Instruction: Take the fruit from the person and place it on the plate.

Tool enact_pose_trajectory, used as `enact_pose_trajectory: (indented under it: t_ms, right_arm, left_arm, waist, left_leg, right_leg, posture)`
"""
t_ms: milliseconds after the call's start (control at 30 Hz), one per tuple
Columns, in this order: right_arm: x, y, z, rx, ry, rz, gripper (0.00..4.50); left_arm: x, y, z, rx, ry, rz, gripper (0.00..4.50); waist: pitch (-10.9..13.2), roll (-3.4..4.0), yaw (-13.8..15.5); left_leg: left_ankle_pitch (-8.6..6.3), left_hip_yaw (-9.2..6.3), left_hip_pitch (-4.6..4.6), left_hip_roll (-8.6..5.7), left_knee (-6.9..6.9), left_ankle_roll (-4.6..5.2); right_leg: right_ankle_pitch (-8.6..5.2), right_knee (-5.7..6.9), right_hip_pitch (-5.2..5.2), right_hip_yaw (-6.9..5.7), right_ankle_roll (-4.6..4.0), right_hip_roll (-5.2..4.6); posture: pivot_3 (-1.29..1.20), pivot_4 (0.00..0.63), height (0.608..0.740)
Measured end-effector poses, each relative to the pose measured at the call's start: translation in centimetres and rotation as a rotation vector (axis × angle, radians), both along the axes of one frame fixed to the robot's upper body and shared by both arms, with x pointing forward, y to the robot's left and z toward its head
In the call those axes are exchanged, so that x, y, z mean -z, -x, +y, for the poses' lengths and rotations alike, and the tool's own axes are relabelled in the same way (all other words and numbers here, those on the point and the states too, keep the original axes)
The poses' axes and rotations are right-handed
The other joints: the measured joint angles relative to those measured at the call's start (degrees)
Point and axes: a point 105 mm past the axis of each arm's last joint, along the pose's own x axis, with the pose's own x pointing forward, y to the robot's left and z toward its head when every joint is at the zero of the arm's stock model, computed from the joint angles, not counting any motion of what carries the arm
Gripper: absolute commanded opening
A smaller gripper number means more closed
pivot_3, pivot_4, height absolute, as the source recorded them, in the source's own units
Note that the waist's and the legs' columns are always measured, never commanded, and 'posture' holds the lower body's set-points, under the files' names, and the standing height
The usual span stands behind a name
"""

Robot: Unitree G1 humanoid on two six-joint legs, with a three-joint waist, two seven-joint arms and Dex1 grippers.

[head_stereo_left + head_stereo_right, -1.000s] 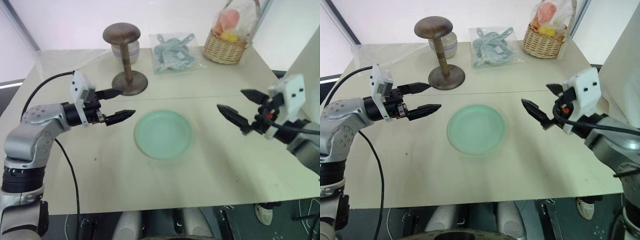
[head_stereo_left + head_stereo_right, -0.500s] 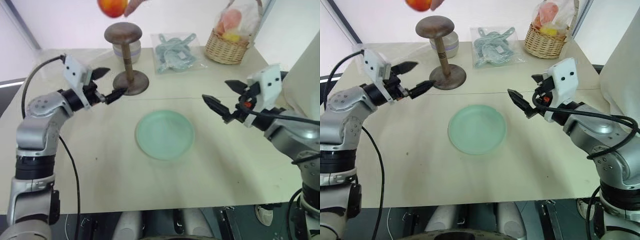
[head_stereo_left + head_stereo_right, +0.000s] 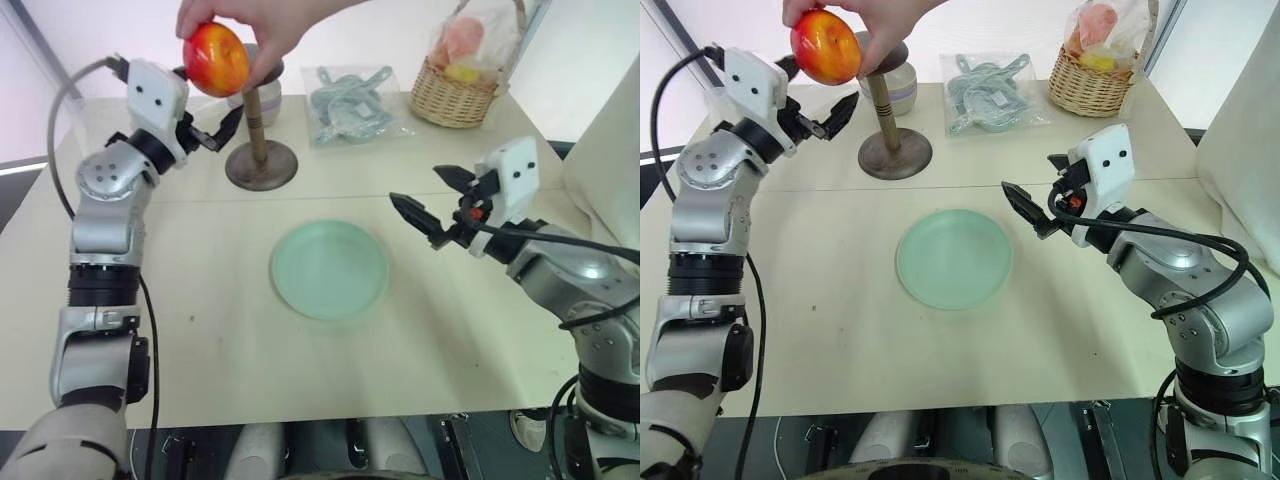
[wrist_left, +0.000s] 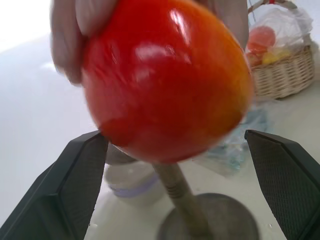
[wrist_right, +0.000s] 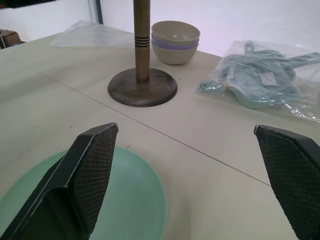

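Receiving the handover: the glossy red-orange fruit with yellow patches (image 3: 216,58) hangs in the person's bare hand (image 3: 262,22) above the far left of the bench, just ahead of your left gripper (image 3: 212,124). Left jaws are spread wide, nothing in them; in the left wrist view the fruit sits between the two black fingers, apparently untouched by either. Right gripper (image 3: 425,199) hovers near the plate's right side, jaws released and empty.

Next move, as I judge it: ease the left jaws around the fruit, close, wait for the hand to let go, then carry it to the round pale mint-green plate (image 3: 329,270) at bench centre.

Watch the brown wooden stand (image 3: 261,162) right beside the approach. Pale bench (image 3: 230,330); far edge holds stacked bowls (image 5: 175,42), a bagged teal item (image 3: 352,100) and a wicker basket (image 3: 455,93).
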Motion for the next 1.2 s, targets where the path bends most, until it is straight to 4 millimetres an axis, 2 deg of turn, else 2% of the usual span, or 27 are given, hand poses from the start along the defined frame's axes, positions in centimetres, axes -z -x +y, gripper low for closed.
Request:
enact_pose_trajectory:
  t_ms: [100, 233, 400, 667, 1200]
  right_arm:
    - [0.1, 0.0, 0.0, 0.003, -0.002, 0.0, 4.46]
    - [0.1, 0.0, 0.0, 0.003, 0.0, -0.001, 4.46]
    - [0.1, 0.0, 0.1, -0.006, 0.002, 0.0, 4.46]
    - [0.1, 0.0, 0.1, -0.008, 0.003, 0.002, 4.46]
    - [0.1, 0.0, 0.1, -0.006, 0.003, 0.002, 4.46]
  left_arm:
    - [0.5, -0.4, 0.1, -0.007, 0.111, 0.07, 4.5]
    - [1.1, -0.7, 0.2, 0.008, 0.368, 0.194, 4.5]
    - [0.7, -0.3, -0.4, 0.07, 0.504, 0.252, 4.5]
    - [-0.4, 0.9, -2.1, 0.179, 0.52, 0.256, 4.5]
    - [-0.7, 0.8, -2.8, 0.196, 0.541, 0.237, 4.5]
  waist:
    - [0.0, 0.0, -0.1]
    - [0.0, 0.0, 0.0]
    - [0.0, 0.0, 0.0]
    - [0.0, 0.0, 0.0]
    - [0.0, 0.0, 0.1]
  left_leg:
    - [0.0, 0.0, 0.0, 0.0, 0.0, 0.0]
    - [0.0, -0.02, 0.0, 0.0, 0.01, 0.0]
    - [0.0, -0.02, 0.0, 0.0, 0.01, -0.01]
    - [0.01, -0.01, 0.0, -0.01, 0.01, -0.02]
    - [0.01, -0.01, 0.0, -0.03, 0.01, -0.02]
  right_leg:
    - [0.0, 0.01, -0.01, 0.0, 0.0, 0.0]
    - [0.01, 0.01, -0.01, 0.0, 0.02, 0.0]
    - [0.01, 0.02, -0.01, 0.0, 0.02, 0.01]
    - [0.01, 0.01, -0.01, 0.0, 0.02, 0.01]
    - [0.01, 0.0, -0.01, 0.01, 0.02, 0.01]
  posture:
    - [0.0, 0.15, 0.74]
    - [0.0, 0.15, 0.74]
    - [0.0, 0.15, 0.74]
    - [0.0, 0.15, 0.74]
    - [0.0, 0.15, 0.74]
